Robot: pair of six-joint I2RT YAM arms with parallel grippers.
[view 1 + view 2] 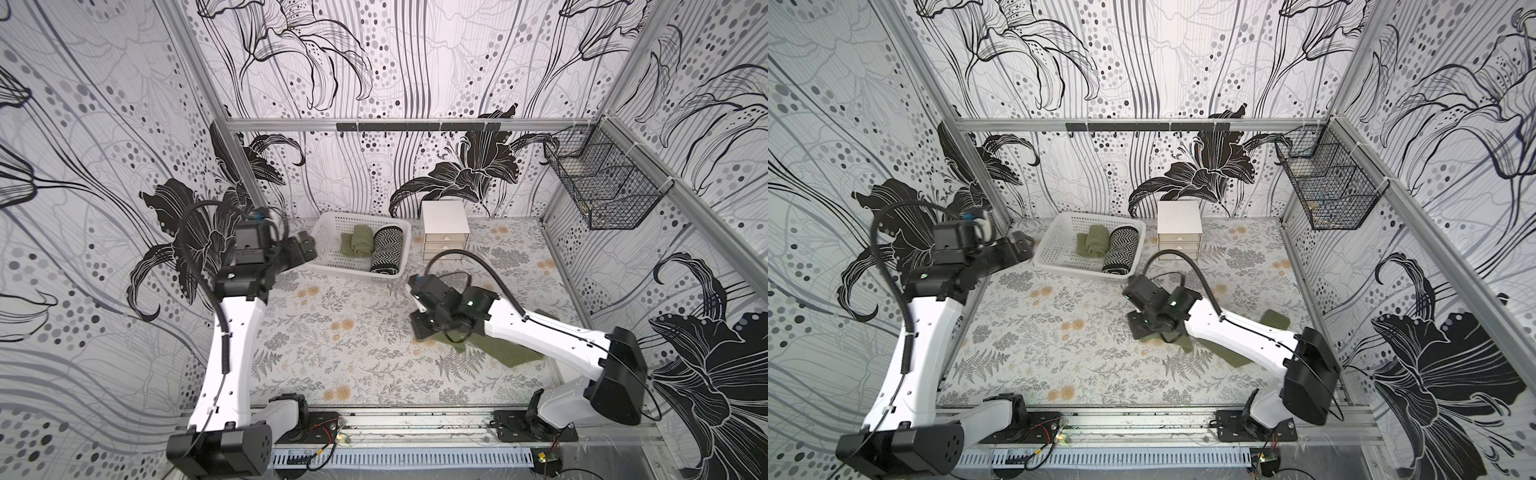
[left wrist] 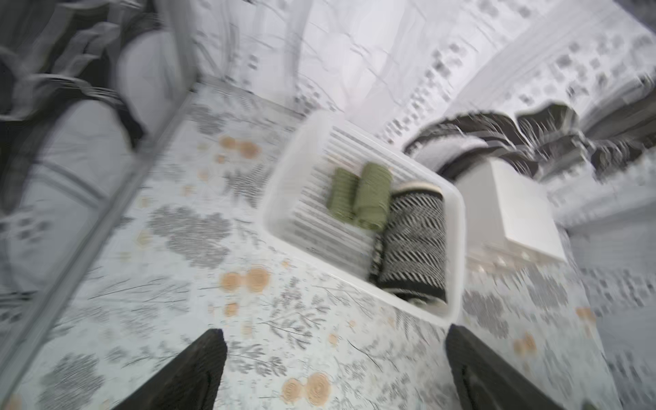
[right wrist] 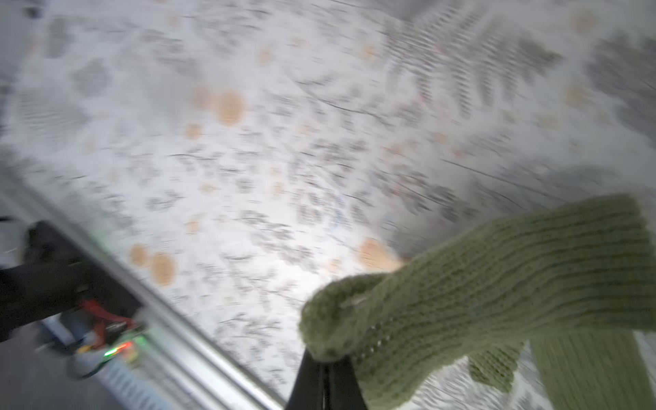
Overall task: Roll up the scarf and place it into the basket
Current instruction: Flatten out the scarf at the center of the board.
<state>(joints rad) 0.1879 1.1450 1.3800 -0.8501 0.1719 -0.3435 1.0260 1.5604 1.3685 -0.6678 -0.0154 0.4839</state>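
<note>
Bimanual cell seen from above and from both wrists. The right pincer (image 3: 324, 358) is fully closed, its jaws pinching one bunched end of the olive-green knitted scarf (image 3: 479, 284). In both top views the remainder of the scarf (image 1: 507, 353) lies flat on the floral-patterned surface (image 1: 332, 332) at the near right, running beneath the right arm (image 1: 540, 332), with its far end showing beyond the arm (image 1: 1275, 320). The left pincer (image 2: 335, 340) has its jaws spread wide and grips nothing; it hangs above the surface just beside the left-hand wall of the basket (image 1: 332, 253). The basket stands at the far side of the surface, well apart from the scarf, and contains a green roll (image 1: 360, 245) lying against a black-and-white zigzag roll (image 1: 387, 249). A white drawer unit (image 1: 445, 228) stands just beside the basket's right end. A black wire basket (image 1: 602, 187) hangs on the right-hand wall. Both wrist views are blurred.
</note>
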